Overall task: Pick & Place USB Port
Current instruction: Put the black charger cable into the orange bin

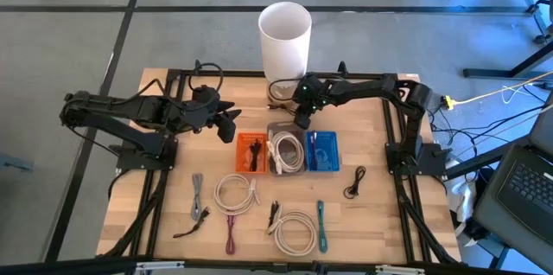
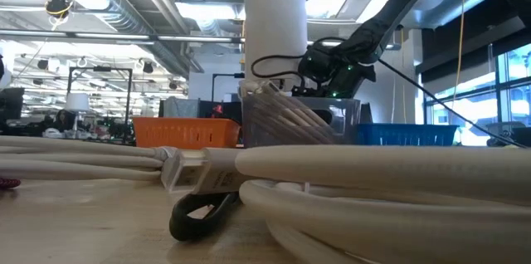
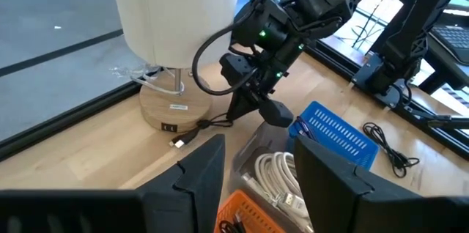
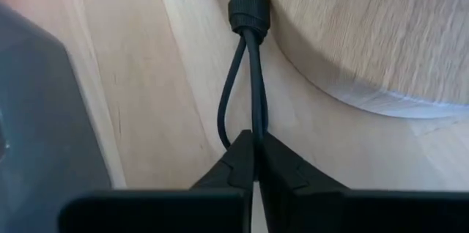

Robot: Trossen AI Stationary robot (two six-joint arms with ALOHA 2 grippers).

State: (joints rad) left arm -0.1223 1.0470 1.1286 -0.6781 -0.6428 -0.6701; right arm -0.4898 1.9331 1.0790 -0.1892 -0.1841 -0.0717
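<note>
A black USB cable (image 3: 220,42) loops beside the lamp's round wooden base (image 3: 172,108). Its free plug (image 3: 180,141) lies on the table in front of the base's ports. The white lamp shade (image 1: 285,33) stands at the table's far middle. My right gripper (image 1: 301,120) is just near of the base and is shut on the cable. In the right wrist view its fingers (image 4: 254,161) close on the black cord next to the base (image 4: 366,35). My left gripper (image 1: 232,125) hovers open, left of the bins, touching nothing. My right gripper pinches the black cable (image 4: 256,119) between its two fingertips, a short way from a thick black collar (image 4: 249,13) on the cord. The fingers slant down from the far right, roughly along the cord. A slack doubled strand runs from the tips toward the lamp base.
Orange (image 1: 251,150), clear (image 1: 287,150) and blue (image 1: 322,150) bins sit in a row near of the lamp; the clear one holds a white coil. More cables lie on the near half of the table (image 1: 237,194), and a small black one (image 1: 354,182) lies to the right.
</note>
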